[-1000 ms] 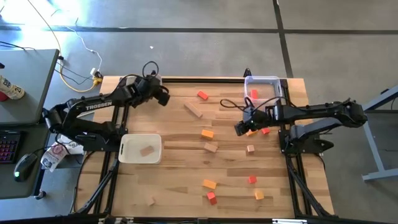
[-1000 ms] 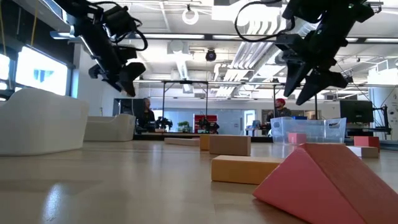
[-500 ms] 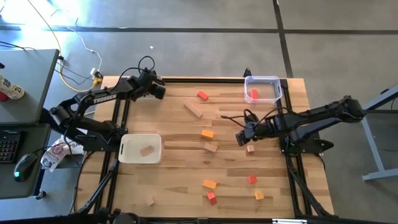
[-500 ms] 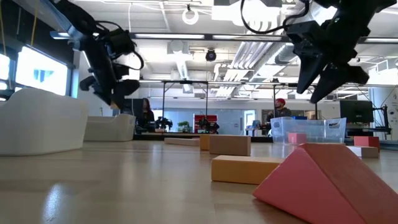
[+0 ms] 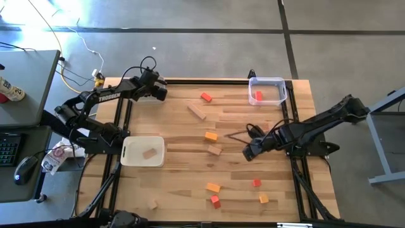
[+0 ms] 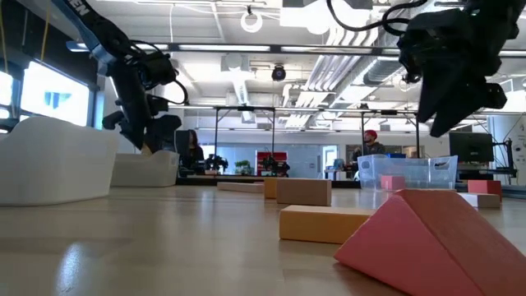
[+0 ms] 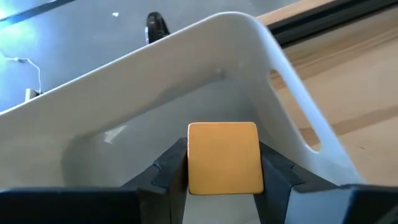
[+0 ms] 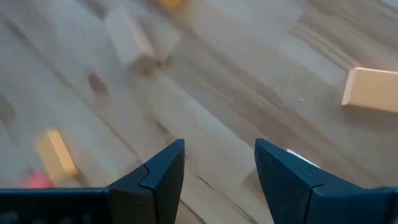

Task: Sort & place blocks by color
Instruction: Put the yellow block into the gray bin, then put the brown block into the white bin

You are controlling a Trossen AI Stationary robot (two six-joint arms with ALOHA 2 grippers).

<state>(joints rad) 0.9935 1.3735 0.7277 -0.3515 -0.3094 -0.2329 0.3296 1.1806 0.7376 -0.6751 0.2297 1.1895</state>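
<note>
My left gripper (image 5: 160, 94) hangs at the table's far left corner, shut on an orange block (image 7: 224, 158) over a white bin (image 7: 205, 68) that the arm hides in the high view. My right gripper (image 5: 250, 152) is open and slants down over the table's right middle with nothing between its fingers (image 8: 217, 168). Loose blocks lie on the table: a red one (image 5: 206, 97), a light plank (image 5: 197, 112), an orange one (image 5: 211, 135) and a light wedge (image 5: 215, 150). My left gripper pinches the orange block by two opposite side faces (image 7: 193, 163) between its two fingers. The fingers slant down from above. The block is lifted clear, above the inside of the white bin.
A second white bin (image 5: 134, 144) at the left holds a light block (image 5: 149, 152). A clear bin (image 5: 278, 82) at the far right holds a red block (image 5: 258, 96). Near the front edge lie orange (image 5: 213, 187), red (image 5: 216, 201), red (image 5: 255, 183), orange (image 5: 263, 199) and light (image 5: 154, 204) blocks.
My left gripper has carried the orange block toward the table's far left corner and down, over the far white bin. My right gripper, open throughout, has swung from beside the clear bin toward the near edge.
</note>
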